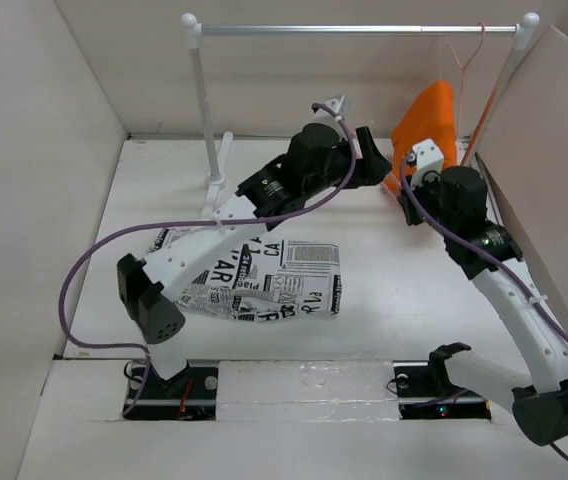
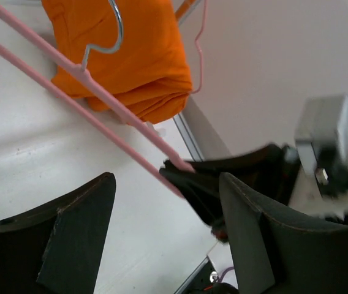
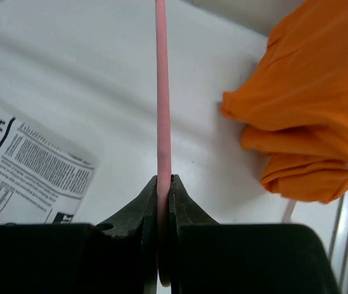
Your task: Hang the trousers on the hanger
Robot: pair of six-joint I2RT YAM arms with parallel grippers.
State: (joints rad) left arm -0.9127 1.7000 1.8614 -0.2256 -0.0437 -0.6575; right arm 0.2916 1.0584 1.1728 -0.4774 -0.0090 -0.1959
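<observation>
Hanger (image 3: 161, 92) between right claw (image 3: 164, 180) tips

Right end effector (image 3: 163, 202) clamped on pink hanger (image 3: 161, 92), orange cloth (image 3: 309, 104) right, trousers (image 3: 21, 171) left

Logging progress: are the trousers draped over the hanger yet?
No, the trousers lie flat on the table, while the right gripper clamps the hanger with its rod bare.
</observation>
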